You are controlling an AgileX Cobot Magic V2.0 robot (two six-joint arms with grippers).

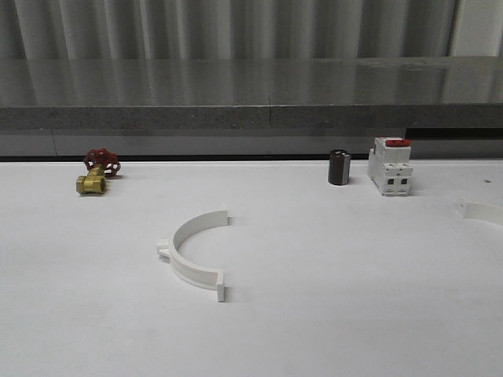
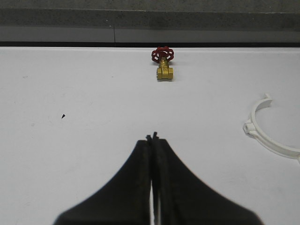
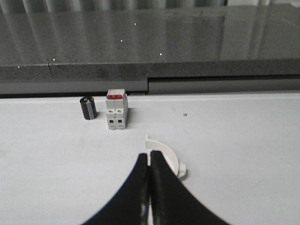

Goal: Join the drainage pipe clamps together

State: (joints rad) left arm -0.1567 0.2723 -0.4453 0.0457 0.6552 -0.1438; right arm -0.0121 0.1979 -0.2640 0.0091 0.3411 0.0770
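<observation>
One white half-ring drainage pipe clamp point(image 1: 178, 255) lies flat in the middle of the table, its open side facing right. It also shows in the left wrist view, off to one side of the left gripper point(image 2: 152, 137), which is shut and empty over bare table. The second drainage pipe clamp point(image 1: 481, 210) lies at the table's right edge, partly cut off. In the right wrist view this clamp point(image 3: 164, 149) rests just beyond the tips of the right gripper point(image 3: 149, 154), partly hidden by the fingers. That gripper is shut with nothing in it.
A brass valve with a red handwheel point(image 1: 97, 173) sits at the back left. At the back right are a small dark cylinder point(image 1: 339, 167) and a white breaker with a red switch point(image 1: 391, 166). A grey ledge point(image 1: 251, 118) runs along the table's far edge.
</observation>
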